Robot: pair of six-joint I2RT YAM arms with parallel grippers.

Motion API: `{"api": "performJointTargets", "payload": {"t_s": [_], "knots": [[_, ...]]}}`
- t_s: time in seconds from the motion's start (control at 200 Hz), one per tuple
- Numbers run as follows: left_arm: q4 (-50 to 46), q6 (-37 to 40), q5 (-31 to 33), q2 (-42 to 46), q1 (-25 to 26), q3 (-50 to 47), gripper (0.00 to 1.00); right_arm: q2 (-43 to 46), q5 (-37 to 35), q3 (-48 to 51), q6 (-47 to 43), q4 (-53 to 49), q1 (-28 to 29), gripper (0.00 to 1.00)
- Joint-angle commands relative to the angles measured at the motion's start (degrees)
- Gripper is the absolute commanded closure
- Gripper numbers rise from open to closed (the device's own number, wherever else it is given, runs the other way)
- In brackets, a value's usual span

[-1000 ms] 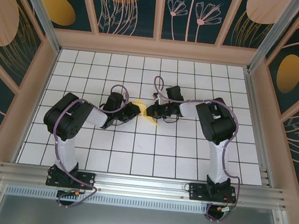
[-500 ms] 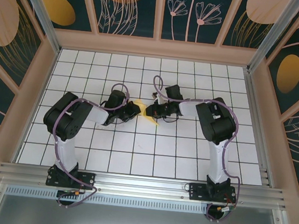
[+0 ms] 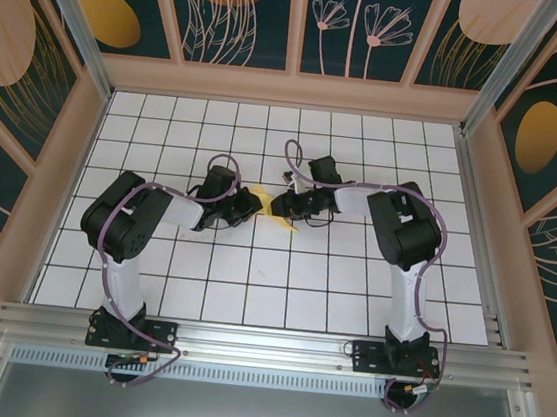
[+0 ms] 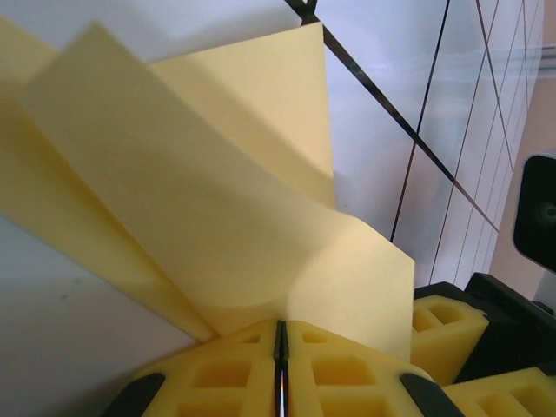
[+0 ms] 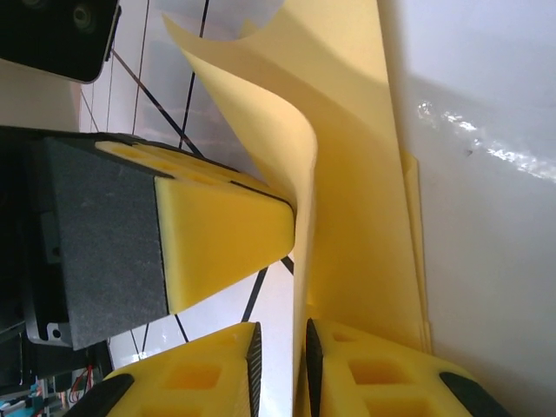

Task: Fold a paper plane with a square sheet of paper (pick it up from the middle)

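Mid-table, slightly far of centre: the sheet point(image 3: 265, 207), part-folded, lies between two grippers meeting tip to tip. The left gripper point(image 3: 248, 208) reaches in from the left and the right gripper point(image 3: 285, 207) from the right. Neither is nearer; both are at the paper.

Left wrist view: the left pads point(image 4: 217, 373) are pressed together with a tight seam. A fold of the sheet comes out of that seam and curves away over flatter layers on the table point(image 3: 250, 286). Reads as a pinch on the sheet.

Right wrist view: the right pads point(image 5: 373, 373) stand a slit apart. The edge of a raised flap runs down into the slit, with white table showing beside it. I judge that hold loose or off, not clamped. One left pad sits just beside the flap's other face.

Key relation: the flap stands on edge between the opposed fingertips, with the lower layers flat on the tiles. From above, the long axis seems to run far-left to near-right, though the arms hide most of it. The next move likely depends on the left pinch keeping the flap. The risk is the curl springing back.
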State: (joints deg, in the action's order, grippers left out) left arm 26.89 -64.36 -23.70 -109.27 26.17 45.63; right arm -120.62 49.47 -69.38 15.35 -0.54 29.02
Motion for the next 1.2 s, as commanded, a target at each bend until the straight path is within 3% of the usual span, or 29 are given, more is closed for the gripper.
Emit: {"api": "performJointTargets", "payload": {"t_s": [0.0, 0.28, 0.51, 0.661, 0.831, 1.196], "knots": [[-6.65, 0.17, 5.29, -3.89, 0.19, 0.07, 0.87, 2.41, -1.89, 2.10, -3.10, -4.00, -1.14, 0.75], [-9.13, 0.75, 5.61, -4.12, 0.24, 1.24, 0.87, 3.24, -4.27, 2.84, -9.83, -5.41, -1.15, 0.75], [-9.09, 1.86, 4.80, -2.91, 0.19, 2.12, 0.87, 2.08, -3.30, 3.19, -9.39, -4.41, -1.57, 0.89], [-4.81, 3.84, 1.28, -0.12, 0.18, 2.71, 0.82, 1.64, -0.51, 3.60, -7.76, -2.48, -1.65, 0.97], [1.85, 4.29, -2.39, 3.84, 0.19, 0.66, 0.76, 0.90, 1.18, 3.82, -4.03, 0.41, -1.92, 1.00], [9.31, 2.83, -7.48, 0.56, 1.46, -0.67, 0.78, -0.83, 2.51, 3.21, -1.25, 0.56, -2.12, 1.00]]}}
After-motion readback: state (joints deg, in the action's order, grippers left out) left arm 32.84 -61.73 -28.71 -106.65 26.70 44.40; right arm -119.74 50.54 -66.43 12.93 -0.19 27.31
